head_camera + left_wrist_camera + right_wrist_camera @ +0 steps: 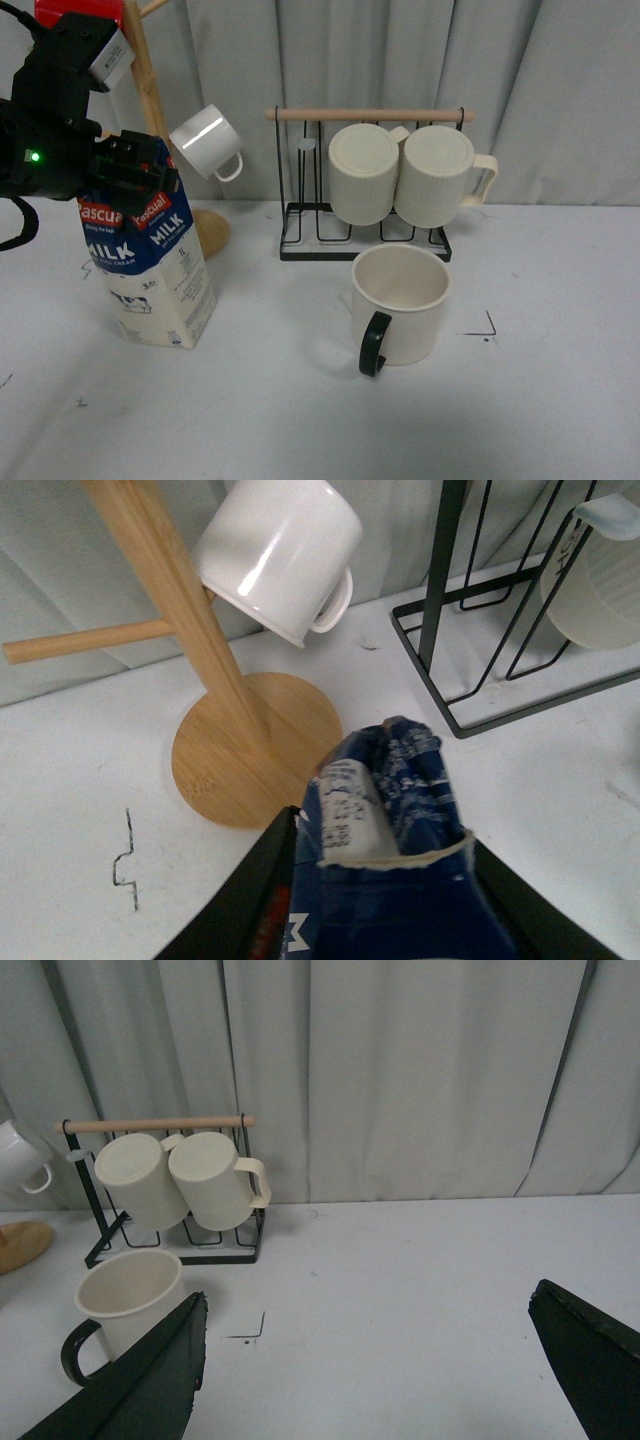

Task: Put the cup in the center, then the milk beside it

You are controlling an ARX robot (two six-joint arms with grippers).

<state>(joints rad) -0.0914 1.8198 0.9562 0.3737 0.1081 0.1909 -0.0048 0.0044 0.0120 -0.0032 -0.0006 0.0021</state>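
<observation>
The cup, wide and cream with a black handle facing the front, stands upright on the white table near the middle. It also shows in the right wrist view. The milk, a blue and cream carton, stands at the left, tilted a little. My left gripper is shut on its blue top. The left wrist view shows the carton top between the black fingers. My right gripper is open and empty above bare table, to the right of the cup.
A black wire rack with a wooden bar holds two ribbed cream mugs behind the cup. A wooden mug tree with a small white mug stands behind the milk. Grey curtains close the back. Black corner marks lie right of the cup.
</observation>
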